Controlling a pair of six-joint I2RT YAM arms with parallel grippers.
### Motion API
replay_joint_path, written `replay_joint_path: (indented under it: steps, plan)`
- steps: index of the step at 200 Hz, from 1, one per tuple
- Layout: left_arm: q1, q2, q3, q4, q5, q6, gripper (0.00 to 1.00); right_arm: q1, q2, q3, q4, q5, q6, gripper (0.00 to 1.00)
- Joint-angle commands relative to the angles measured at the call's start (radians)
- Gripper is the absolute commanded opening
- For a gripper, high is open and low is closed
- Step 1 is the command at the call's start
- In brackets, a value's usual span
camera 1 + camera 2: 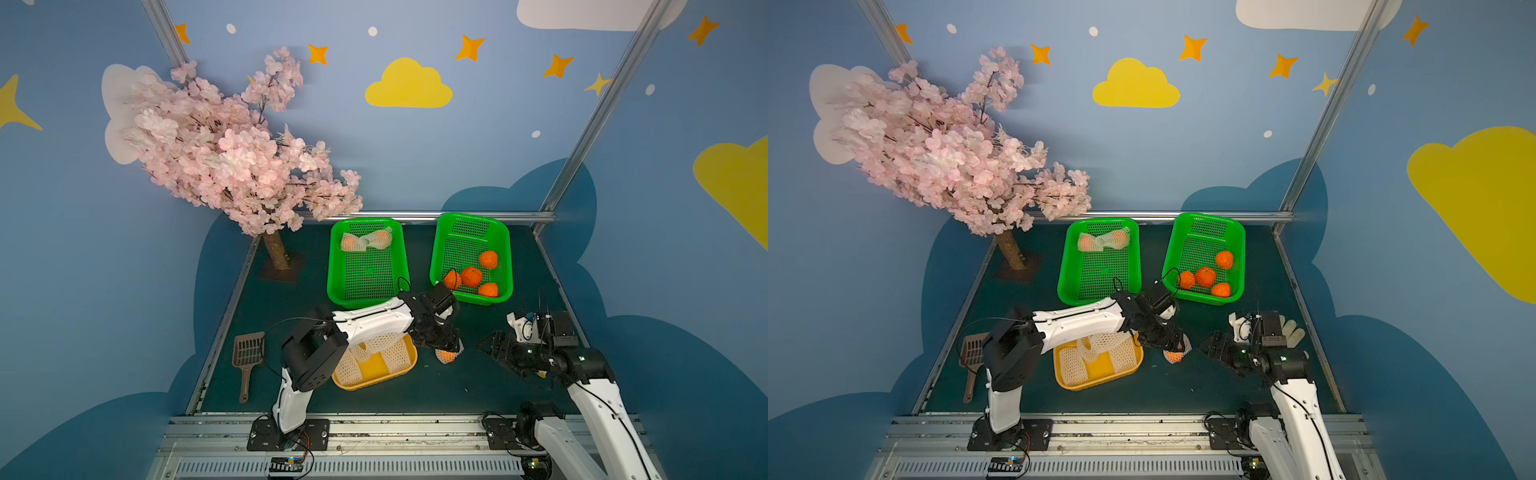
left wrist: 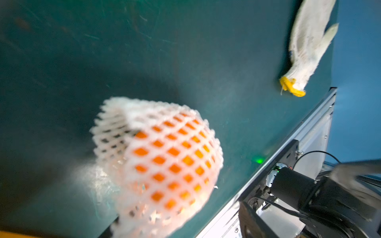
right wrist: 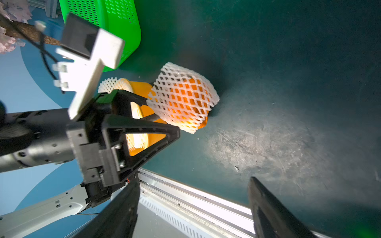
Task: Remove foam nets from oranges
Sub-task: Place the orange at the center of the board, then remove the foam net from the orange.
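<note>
Foam net [image 3: 171, 69], white diamond-holed mesh, sleeves one small bright orange fruit [image 3: 203, 123] lying on the scuffed dark green table mat [image 3: 288, 61] just beside the yellow plastic tray [image 1: 374, 369]. Left gripper [image 3: 162, 115] stands spread against it, clasping nothing; right gripper [image 1: 489, 347] gapes empty nearby. Blue walls [image 1: 415, 158] carry painted yellow clouds and stars.

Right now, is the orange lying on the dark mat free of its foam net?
No, a white foam net wraps the orange.
</note>
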Motion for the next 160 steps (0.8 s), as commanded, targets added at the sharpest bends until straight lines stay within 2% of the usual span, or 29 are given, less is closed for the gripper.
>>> replay_joint_path:
  steps: [1, 55, 102, 133, 160]
  plan:
    - [0.017, -0.044, -0.019, 0.037, -0.006, -0.025, 0.75, -0.002, -0.007, -0.020, 0.020, -0.024, 0.015, 0.81]
    - [0.028, -0.021, -0.024, 0.070, 0.006, -0.027, 0.65, -0.002, -0.017, -0.023, 0.014, -0.033, 0.014, 0.81]
    - [0.029, 0.050, 0.052, 0.022, 0.014, 0.010, 0.42, 0.000, -0.027, -0.030, 0.018, -0.046, 0.026, 0.81]
    - [0.029, 0.055, 0.059, 0.021, 0.035, 0.034, 0.20, 0.000, -0.034, -0.035, 0.021, -0.048, 0.037, 0.81]
    - [0.025, 0.024, 0.065, 0.032, 0.030, 0.066, 0.15, 0.001, -0.037, -0.048, 0.059, -0.059, 0.070, 0.81]
